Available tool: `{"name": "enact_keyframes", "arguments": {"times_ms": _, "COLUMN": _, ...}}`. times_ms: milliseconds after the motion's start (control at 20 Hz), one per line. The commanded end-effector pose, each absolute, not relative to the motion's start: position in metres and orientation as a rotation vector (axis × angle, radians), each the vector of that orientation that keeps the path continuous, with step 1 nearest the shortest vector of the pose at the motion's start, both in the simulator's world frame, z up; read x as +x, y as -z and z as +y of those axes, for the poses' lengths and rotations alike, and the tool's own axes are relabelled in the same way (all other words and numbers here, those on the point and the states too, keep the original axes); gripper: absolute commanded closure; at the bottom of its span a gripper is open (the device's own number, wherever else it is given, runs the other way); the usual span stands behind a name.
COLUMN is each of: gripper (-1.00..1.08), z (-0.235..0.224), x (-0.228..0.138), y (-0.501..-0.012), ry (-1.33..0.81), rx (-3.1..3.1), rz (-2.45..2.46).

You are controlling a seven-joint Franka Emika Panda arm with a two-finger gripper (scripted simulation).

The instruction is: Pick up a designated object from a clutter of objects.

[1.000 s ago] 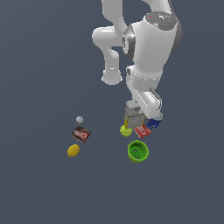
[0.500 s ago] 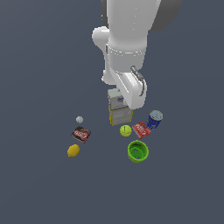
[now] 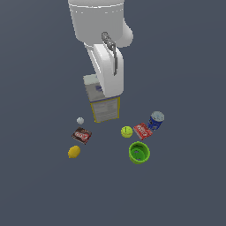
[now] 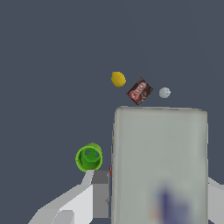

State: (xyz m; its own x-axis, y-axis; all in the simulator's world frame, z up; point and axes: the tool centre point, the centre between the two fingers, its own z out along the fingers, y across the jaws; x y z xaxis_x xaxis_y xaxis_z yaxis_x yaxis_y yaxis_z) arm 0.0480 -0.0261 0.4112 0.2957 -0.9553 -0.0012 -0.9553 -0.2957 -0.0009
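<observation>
The gripper (image 4: 155, 192) has a finger on each side of the big grey-white box (image 3: 104, 102) (spread wide); squeezing and lifting are already done.

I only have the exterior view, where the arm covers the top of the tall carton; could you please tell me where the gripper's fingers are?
Observer: In the wrist view the gripper straddles the carton, with one of its fingers showing at each side of the top.
Operator: Thank you. Are they pressing on it yet?
Observer: The finger on the green cup's side sits right against the carton's edge. It is pressing.
Operator: Is that cup crowding the finger?
Observer: It only shows just past the fingertip in that picture, and seems to lie well below the carton's top.
</observation>
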Motion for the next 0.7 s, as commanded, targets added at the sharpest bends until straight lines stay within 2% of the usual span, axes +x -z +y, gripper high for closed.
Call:
{"name": "enact_keyframes", "arguments": {"times_ms": 0, "gripper": 1.08, "z": -0.039, "x": 0.054, "y": -0.426, "ry": -0.001, "rx": -2.529, "rz": 1.863}}
{"name": "enact_keyframes", "arguments": {"times_ms": 650, "gripper": 1.08, "z": -0.087, "x": 0.08, "y": -0.485, "ry": 0.0, "rx": -2.529, "rz": 1.864}}
